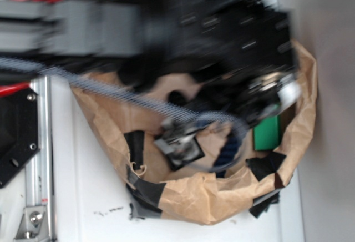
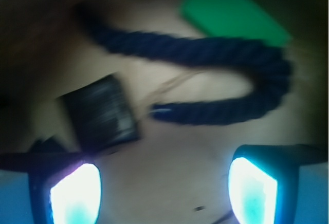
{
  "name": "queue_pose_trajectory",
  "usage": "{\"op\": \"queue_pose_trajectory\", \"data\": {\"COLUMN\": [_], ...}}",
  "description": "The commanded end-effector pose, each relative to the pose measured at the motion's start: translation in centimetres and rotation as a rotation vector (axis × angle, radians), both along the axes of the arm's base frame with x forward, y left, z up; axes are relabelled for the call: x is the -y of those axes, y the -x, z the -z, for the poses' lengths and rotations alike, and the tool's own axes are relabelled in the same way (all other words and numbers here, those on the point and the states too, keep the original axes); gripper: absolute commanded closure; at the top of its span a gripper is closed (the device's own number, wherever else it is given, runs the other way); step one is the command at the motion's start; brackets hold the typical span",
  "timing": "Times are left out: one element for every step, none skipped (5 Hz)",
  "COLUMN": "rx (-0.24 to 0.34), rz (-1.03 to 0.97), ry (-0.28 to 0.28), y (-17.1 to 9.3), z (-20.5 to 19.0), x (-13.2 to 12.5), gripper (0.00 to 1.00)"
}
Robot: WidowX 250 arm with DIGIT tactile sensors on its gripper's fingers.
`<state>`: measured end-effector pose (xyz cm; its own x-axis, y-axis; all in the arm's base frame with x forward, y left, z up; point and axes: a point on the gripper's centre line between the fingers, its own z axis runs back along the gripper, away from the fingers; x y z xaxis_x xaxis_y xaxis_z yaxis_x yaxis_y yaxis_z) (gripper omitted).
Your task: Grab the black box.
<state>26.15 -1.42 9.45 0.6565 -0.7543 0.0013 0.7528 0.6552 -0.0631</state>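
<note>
The black box is small, glossy and square, and lies on the brown paper just above my left fingertip. In the exterior view the black box sits in the middle of the paper-lined bin. My gripper is open, with only bare paper between its fingers, and it hangs above the floor without touching the box. The arm is a blurred black mass over the bin's upper right, so the gripper is hard to make out there.
A thick navy rope curves to the right of the box, seen also as the rope. A flat green box lies beyond it. Crumpled paper walls with black tape patches ring the bin. A metal rail stands at the left.
</note>
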Motion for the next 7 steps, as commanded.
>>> {"op": "queue_pose_trajectory", "data": {"rx": [0.071, 0.076, 0.05, 0.034, 0.008, -0.027, -0.014], "rz": [0.019, 0.016, 0.035, 0.107, 0.137, 0.142, 0.217], "ry": [-0.011, -0.003, -0.02, -0.035, -0.045, -0.026, -0.014], "y": [2.9, 2.4, 1.5, 0.8, -0.2, -0.8, 0.0], "z": [-2.8, -3.2, -1.9, 0.1, 2.1, 3.4, 4.1], "x": [0.5, 0.3, 0.4, 1.0, 1.4, 1.5, 3.1], "gripper": [0.0, 0.0, 0.0, 0.0, 0.0, 0.0, 0.0]}}
